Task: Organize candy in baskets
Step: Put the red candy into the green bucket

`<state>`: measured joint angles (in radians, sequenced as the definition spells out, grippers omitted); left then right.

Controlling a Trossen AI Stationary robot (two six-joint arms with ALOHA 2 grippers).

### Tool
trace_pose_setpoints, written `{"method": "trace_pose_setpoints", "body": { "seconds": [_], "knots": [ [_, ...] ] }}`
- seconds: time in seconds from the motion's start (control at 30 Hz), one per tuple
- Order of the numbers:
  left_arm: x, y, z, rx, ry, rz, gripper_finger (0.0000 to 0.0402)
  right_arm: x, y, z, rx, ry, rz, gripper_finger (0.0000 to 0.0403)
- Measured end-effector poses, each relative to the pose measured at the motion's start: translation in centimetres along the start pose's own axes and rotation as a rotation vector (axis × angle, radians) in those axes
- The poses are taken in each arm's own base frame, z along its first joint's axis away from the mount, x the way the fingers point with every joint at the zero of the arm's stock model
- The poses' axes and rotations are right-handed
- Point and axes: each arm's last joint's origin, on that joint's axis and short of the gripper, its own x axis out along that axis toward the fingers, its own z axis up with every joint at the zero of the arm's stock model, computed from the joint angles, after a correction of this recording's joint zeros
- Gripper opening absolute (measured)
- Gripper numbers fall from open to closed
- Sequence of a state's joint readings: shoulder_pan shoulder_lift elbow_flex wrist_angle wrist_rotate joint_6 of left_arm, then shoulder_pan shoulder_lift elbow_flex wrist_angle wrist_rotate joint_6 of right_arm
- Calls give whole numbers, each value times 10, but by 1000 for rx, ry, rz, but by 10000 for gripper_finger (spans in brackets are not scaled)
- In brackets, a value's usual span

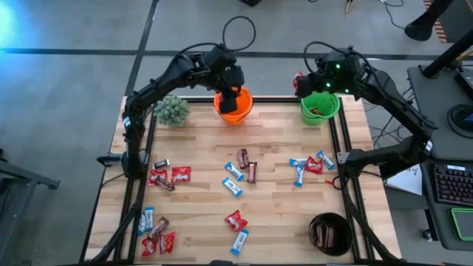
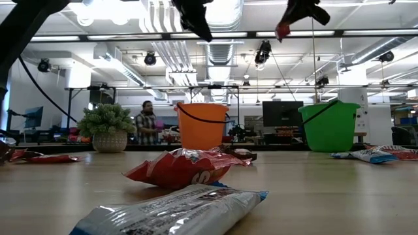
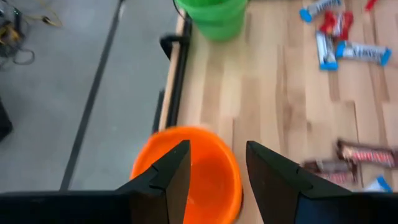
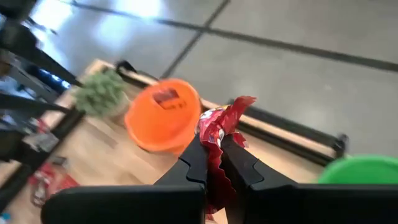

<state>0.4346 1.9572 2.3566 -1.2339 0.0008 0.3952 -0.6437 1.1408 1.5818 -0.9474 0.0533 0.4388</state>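
- Your left end effector [image 3: 214, 180] hangs released, fingers apart, over the orange basket [image 1: 233, 106].
- Your right end effector [image 4: 214, 163] grips a red candy [image 4: 219, 124] near the green basket [image 1: 319, 108].

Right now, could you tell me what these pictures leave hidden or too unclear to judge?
- Orange basket: the left gripper covers much of its inside in the high view; in the right wrist view something lies in it, too blurred to name.
- Green basket: contents too small in the high view, walled off in the low view.
- Red candy: brand unreadable, pinched in the right gripper.
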Motion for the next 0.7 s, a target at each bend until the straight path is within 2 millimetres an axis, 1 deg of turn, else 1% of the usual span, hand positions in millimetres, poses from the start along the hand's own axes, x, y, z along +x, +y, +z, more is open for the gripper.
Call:
{"method": "trace_pose_setpoints", "body": {
  "seconds": [0.1,0.33,0.57,0.7],
  "knots": [
    [-1,-1,-5,14,52,-21,137,-1,-8,-4,-10,54,-53,12],
    [-7,-3,-9,14,76,-31,137,-3,-26,-12,-41,137,-261,12],
    [-8,-6,-16,11,151,-62,137,-5,-37,-13,-58,176,-337,12],
    [-10,-8,-20,10,193,-80,137,0,-43,-17,-54,208,-363,12]
  ]
}}
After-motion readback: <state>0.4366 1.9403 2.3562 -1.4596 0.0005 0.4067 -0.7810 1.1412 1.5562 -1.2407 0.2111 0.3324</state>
